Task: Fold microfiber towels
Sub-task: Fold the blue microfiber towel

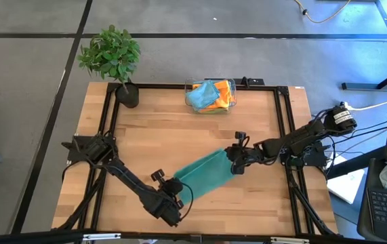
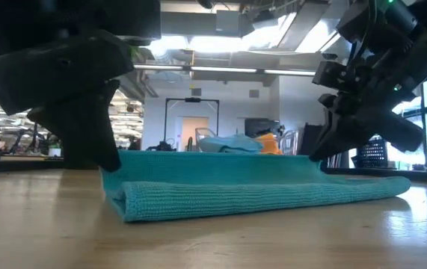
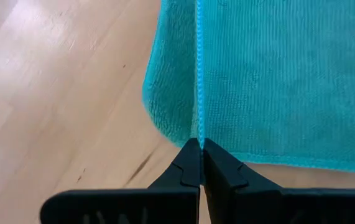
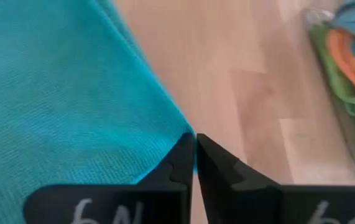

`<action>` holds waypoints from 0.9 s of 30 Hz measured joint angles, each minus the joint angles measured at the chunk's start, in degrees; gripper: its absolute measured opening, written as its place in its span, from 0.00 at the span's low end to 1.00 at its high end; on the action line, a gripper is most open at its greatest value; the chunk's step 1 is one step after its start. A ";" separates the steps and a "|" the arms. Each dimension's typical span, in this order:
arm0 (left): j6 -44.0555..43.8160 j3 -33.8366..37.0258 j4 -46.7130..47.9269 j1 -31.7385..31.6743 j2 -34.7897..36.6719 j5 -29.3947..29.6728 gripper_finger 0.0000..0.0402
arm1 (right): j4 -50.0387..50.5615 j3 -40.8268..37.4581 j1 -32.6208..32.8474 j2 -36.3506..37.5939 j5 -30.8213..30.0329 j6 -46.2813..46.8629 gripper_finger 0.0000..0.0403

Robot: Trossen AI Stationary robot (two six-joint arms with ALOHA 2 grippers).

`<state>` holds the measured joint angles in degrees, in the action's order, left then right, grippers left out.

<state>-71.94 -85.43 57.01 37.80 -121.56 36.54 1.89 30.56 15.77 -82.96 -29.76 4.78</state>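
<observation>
Now, on the surface (image 1: 152, 135), your teal towel (image 1: 203, 175) lies folded at centre. Left gripper (image 1: 174, 186) at seven o'clock and right gripper (image 1: 234, 161) at two pinch its corners, fingers closed; keep edges aligned before releasing.

A potted plant (image 1: 112, 57) is seen at a far corner of the wooden tabletop (image 1: 159, 142); a clear plastic bin (image 1: 230, 102) is set along the tabletop's far edge.

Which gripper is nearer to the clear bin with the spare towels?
The right. The right gripper, pinching the teal towel's far end, sits just below the bin; the left gripper holds the towel's near end, farther away.
</observation>
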 joint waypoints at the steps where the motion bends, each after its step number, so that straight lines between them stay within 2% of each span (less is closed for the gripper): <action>1: -0.39 0.00 0.44 0.02 0.00 -0.21 0.00 | -0.06 -0.01 -0.11 0.00 -0.82 0.85 0.06; 4: -3.00 0.00 3.07 0.07 0.00 0.89 0.00 | -0.02 -0.01 -0.54 0.00 -3.73 2.20 0.10; 7: -3.93 0.00 4.12 0.25 0.00 1.66 0.00 | -0.06 0.01 -0.93 0.00 -4.20 1.96 0.13; 14: -3.78 -0.02 5.13 0.46 0.00 1.86 0.00 | -0.16 0.00 -1.01 0.00 -6.65 1.59 0.14; 18: -4.50 -0.02 6.98 -0.05 0.00 -1.14 0.09 | -0.13 -0.01 -0.99 0.00 -6.03 2.00 0.14; 23: -5.95 -0.49 9.24 -0.17 0.00 -1.42 0.26 | -1.36 0.01 1.40 0.34 -0.47 0.31 0.14; 27: -7.02 -5.29 16.07 0.65 0.04 -1.96 0.33 | -6.31 0.03 5.10 0.66 9.33 -2.18 0.14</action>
<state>-78.96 -90.72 73.08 38.45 -121.51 34.58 -4.42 30.59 20.87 -82.30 -20.43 2.61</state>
